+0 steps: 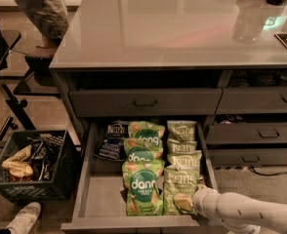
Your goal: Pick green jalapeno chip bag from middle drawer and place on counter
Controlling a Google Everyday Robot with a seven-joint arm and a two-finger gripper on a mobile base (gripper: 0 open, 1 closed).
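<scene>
Though its opening cannot be told, the gripper (188, 203) touches the green jalapeno chip bag (179, 180)

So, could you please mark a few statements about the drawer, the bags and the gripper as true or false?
1. The middle drawer is open. True.
2. The gripper is above the counter. False: it is low at the drawer's front right corner, by the front jalapeno bag.
3. The front dang bag lies left of the front jalapeno bag. True.
4. The blue Kettle bag lies on the counter. False: it lies at the drawer's back left.
5. A crate stands left of the drawer. True.
</scene>
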